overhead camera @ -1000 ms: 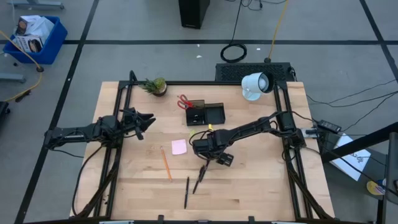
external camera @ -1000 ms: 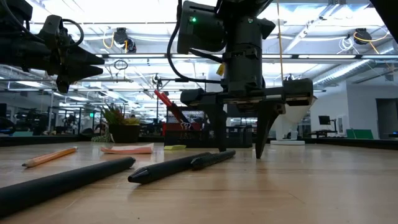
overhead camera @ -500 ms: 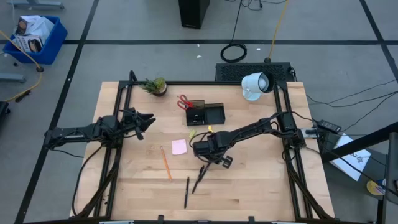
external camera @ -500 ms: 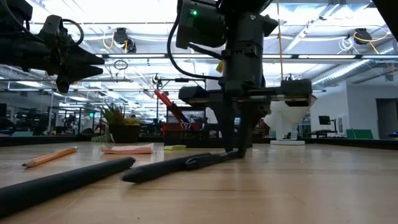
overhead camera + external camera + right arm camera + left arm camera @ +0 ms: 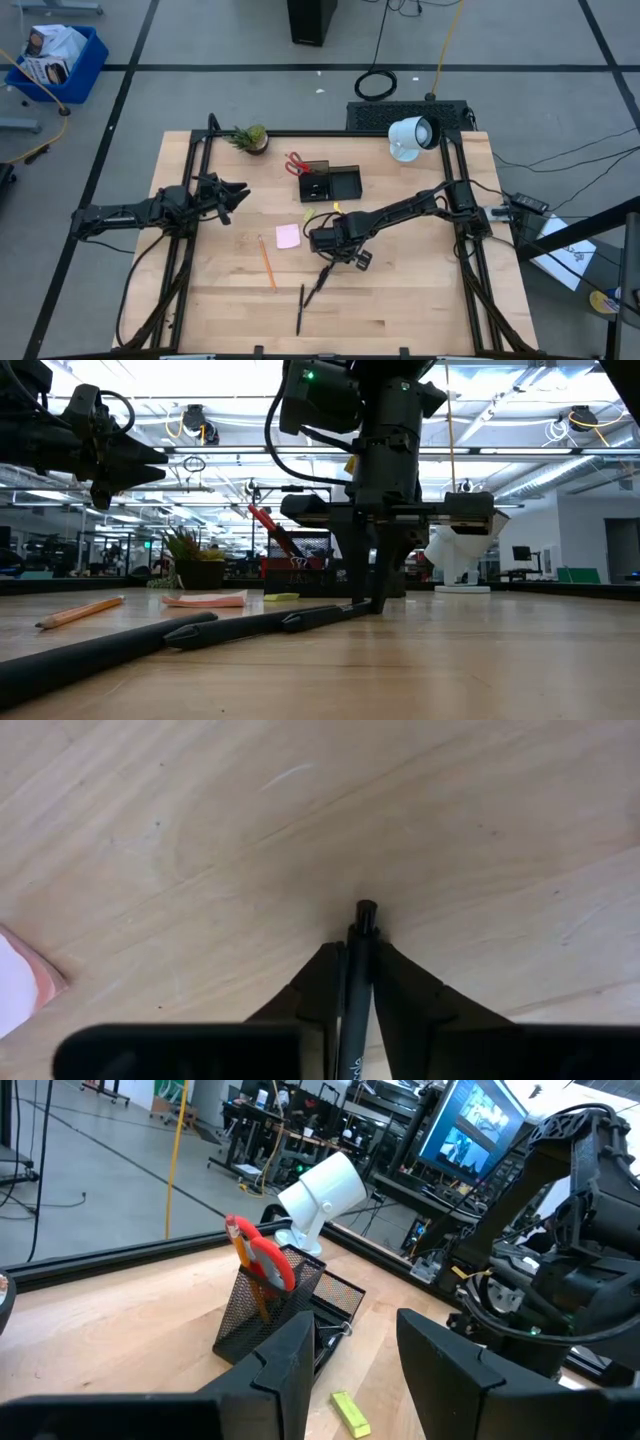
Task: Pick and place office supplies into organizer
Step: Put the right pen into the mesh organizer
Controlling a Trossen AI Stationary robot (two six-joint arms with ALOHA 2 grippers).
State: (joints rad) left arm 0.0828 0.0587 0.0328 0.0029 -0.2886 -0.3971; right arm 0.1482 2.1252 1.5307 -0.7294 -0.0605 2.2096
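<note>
My right gripper (image 5: 333,258) stands at mid-table, pointing down, shut on a black pen (image 5: 320,285) that runs toward the near edge. A second black pen (image 5: 299,308) and an orange pencil (image 5: 267,263) lie on the table nearby, with a pink sticky-note pad (image 5: 288,236) and a yellow piece (image 5: 309,214) farther back. The black organizer (image 5: 330,182) holds red-handled scissors (image 5: 297,163) upright in its cup. My left gripper (image 5: 232,194) hovers open above the table's left part. My right gripper pinches the black pen's far end (image 5: 362,925) between its two fingers (image 5: 322,982), coming from above and pointing down. In the low view only the fingertips (image 5: 372,600) meet it. The rest of the pen (image 5: 260,626) lies along the table toward the near edge.
A small potted plant (image 5: 250,137) stands at the far left of the table and a white round lamp-like device (image 5: 410,137) at the far right. Bare wood (image 5: 420,290) lies to the right of the pens. Black frame rails run along the table's sides.
My right gripper's fingers, spread on either side of the pen's far end a second ago, have shut on it. The gripper has shifted slightly toward the table's left, and the pen has slid a little along the table with it.
</note>
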